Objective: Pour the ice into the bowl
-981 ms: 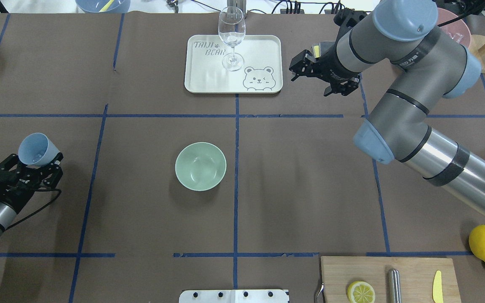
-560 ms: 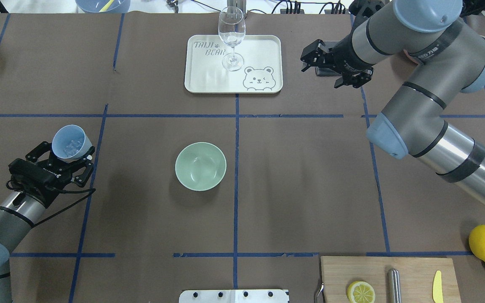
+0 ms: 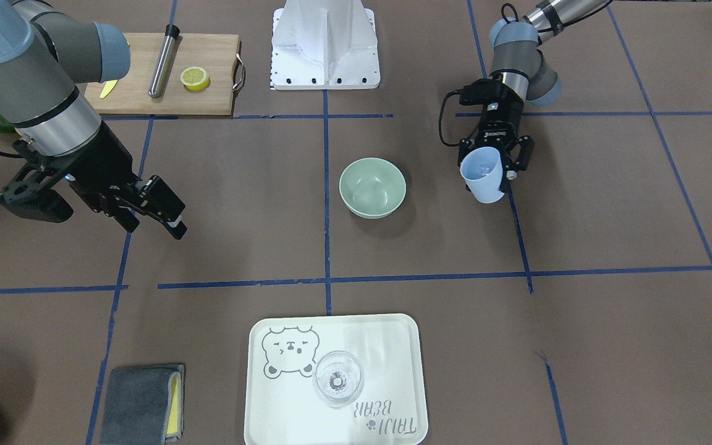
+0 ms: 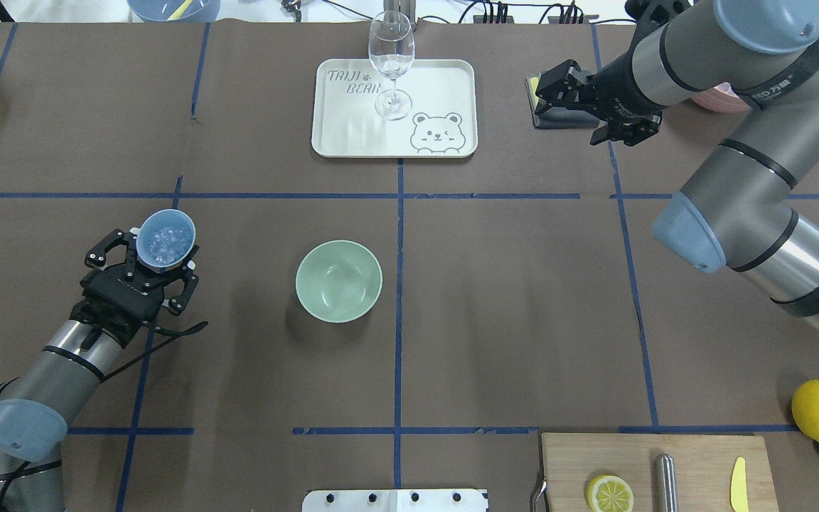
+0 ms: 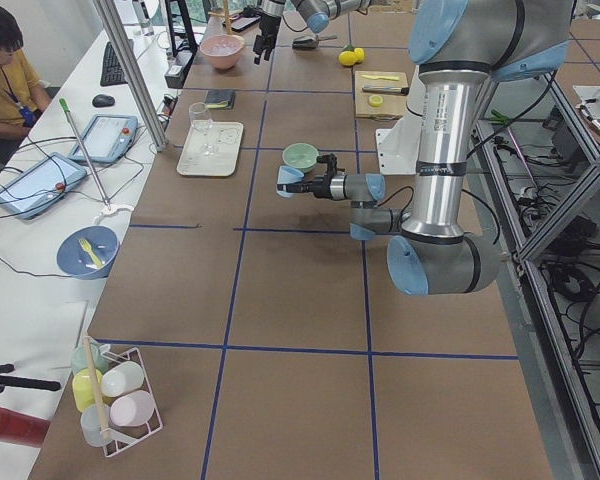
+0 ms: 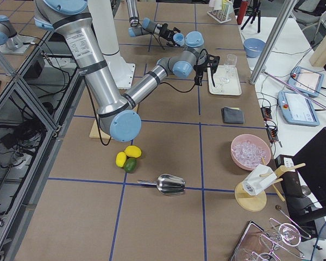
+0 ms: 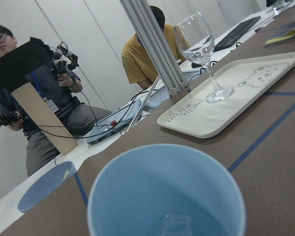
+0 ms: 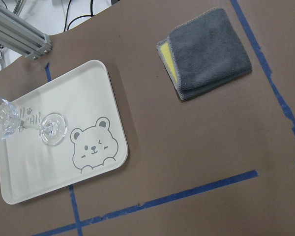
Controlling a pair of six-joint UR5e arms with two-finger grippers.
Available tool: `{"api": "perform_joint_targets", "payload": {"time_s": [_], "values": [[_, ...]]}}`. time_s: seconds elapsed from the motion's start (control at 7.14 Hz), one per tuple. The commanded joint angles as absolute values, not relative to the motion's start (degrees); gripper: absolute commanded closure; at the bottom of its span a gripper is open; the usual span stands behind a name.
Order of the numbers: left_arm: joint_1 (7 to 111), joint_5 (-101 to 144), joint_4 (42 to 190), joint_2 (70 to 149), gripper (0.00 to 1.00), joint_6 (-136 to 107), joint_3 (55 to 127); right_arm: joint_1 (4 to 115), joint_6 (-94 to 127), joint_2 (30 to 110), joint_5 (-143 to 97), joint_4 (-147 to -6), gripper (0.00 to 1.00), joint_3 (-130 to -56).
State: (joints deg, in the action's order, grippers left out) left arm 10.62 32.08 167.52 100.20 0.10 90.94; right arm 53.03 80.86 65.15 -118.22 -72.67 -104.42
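The pale sage-green bowl [image 4: 339,281] stands empty at the table's middle; it also shows in the front view [image 3: 372,187]. My left gripper [image 4: 154,256] is shut on a light blue cup [image 4: 165,240], held upright above the table to the bowl's left, a clear gap between them. The ice [image 4: 164,242] lies as small clear cubes in the cup's bottom; one cube shows in the left wrist view [image 7: 176,225]. In the front view the left gripper [image 3: 493,165] and cup [image 3: 483,176] are right of the bowl. My right gripper [image 4: 584,107] is open and empty at the far right.
A cream tray [image 4: 328,139] with a wine glass [image 4: 390,60] stands behind the bowl. A grey cloth [image 8: 209,51] lies under the right gripper. A cutting board [image 4: 694,455] with a lemon slice [image 4: 609,493], lemons [image 4: 818,412] and a pink container of ice [image 6: 251,151] are on the right.
My left gripper has carried the cup right, toward the bowl, and the cup has turned so its ice shows from above. My right arm has drawn back to the right over the cloth.
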Motion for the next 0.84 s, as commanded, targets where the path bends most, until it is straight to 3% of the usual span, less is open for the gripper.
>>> {"api": "perform_joint_targets", "payload": {"time_s": [0.0, 0.28, 0.7], "values": [[6.1, 28.7, 159.2, 104.9, 1.00, 4.0, 91.4, 53.6, 80.9, 68.0, -118.2, -72.7, 0.00, -107.1], [5.2, 27.0, 144.3, 110.2, 1.00, 17.4, 91.1, 53.7, 81.1, 68.7, -118.2, -72.8, 0.00, -107.9], [5.7, 23.4, 142.0, 111.5, 1.00, 41.6, 91.3, 53.7, 81.3, 69.8, -118.2, -72.8, 0.00, -108.9]]}}
